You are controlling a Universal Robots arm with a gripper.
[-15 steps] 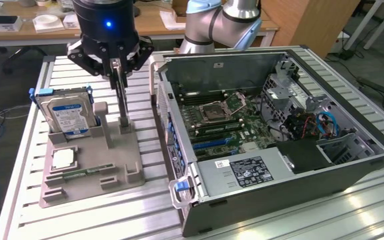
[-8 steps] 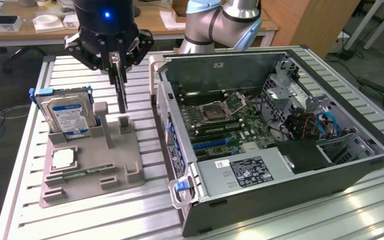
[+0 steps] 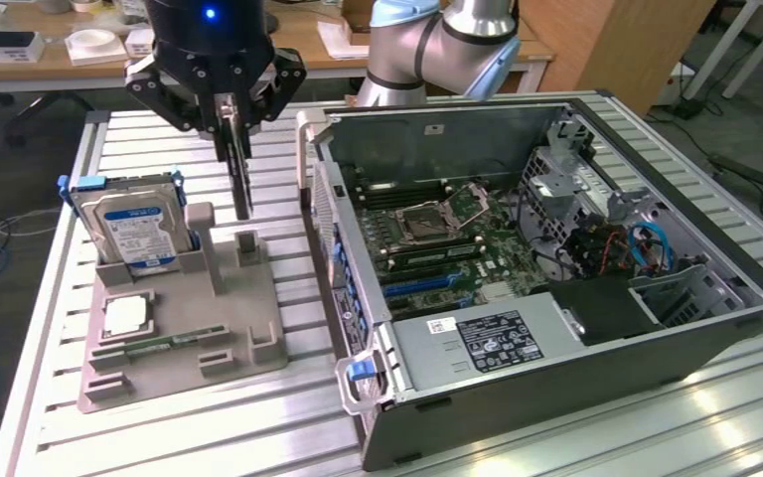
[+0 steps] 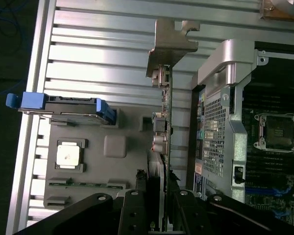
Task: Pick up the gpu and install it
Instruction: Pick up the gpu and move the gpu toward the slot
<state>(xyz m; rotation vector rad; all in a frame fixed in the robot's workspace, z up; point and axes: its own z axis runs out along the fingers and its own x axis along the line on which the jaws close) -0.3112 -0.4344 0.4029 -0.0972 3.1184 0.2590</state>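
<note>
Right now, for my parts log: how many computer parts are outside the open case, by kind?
hard drive: 1
processor chip: 1
memory stick: 1
gpu, held in the gripper: 1
Total: 4

The gpu (image 3: pixel 241 179) hangs over the holder (image 3: pixel 242 320), between hard drive (image 3: pixel 136 224) and computer case (image 3: pixel 594 378).
</note>
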